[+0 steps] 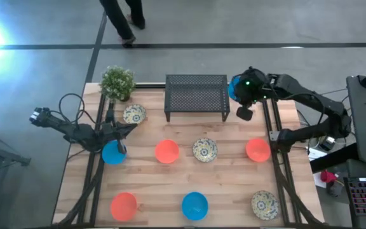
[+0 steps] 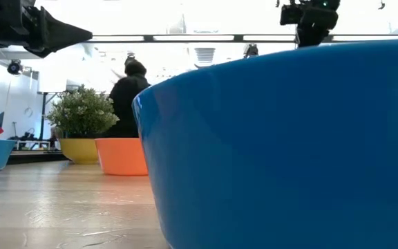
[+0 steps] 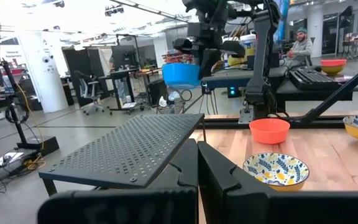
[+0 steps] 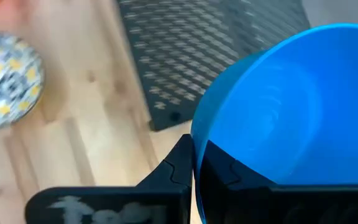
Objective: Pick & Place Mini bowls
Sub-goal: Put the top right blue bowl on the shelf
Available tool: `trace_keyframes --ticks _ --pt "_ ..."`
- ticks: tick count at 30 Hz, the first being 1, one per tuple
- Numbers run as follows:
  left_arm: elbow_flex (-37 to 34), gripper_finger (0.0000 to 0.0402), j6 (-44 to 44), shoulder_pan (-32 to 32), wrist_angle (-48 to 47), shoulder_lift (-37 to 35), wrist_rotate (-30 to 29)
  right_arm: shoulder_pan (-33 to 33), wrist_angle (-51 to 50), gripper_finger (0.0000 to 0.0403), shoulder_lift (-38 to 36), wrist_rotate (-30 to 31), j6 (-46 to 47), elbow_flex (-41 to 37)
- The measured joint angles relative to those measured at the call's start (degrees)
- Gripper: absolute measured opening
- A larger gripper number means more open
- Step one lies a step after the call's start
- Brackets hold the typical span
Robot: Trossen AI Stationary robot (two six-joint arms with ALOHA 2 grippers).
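High view confirms my right gripper (image 1: 244, 95) clamps a blue bowl (image 1: 238, 87) just beside the rack (image 1: 196, 95); left gripper (image 1: 121, 130) closed, empty.

Nine bowls (image 1: 167, 151) (three per colour).

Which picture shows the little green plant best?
The high view: the potted plant shows whole at the table's far left corner, beside the rack. The low view shows it sideways behind an orange bowl. Neither wrist view shows it.
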Motion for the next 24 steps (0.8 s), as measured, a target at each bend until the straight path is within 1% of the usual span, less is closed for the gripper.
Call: trace_keyframes --ticks 6,10,18,21,24 --pt "0.0 0.0 0.0 0.0 0.0 0.0 0.0 5.0 -1.1 0.0008 6.5 0.0 -10.5 2.9" --pt "0.0 0.0 0.0 0.0 0.0 0.0 0.0 5.3 -1.0 0.0008 11.2 0.0 -16.9 4.0" --pt "0.0 0.0 0.0 0.0 -0.1 0.0 0.0 4.7 -0.7 0.0008 19.4 0.1 -20.4 7.6" --pt "0.0 0.0 0.0 0.0 -0.1 0.0 0.0 4.6 -0.7 0.0008 21.2 0.2 -20.9 9.2" --pt "0.0 0.0 0.0 0.0 -0.1 0.0 0.0 4.4 -0.8 0.0008 22.0 1.9 -21.5 10.1"
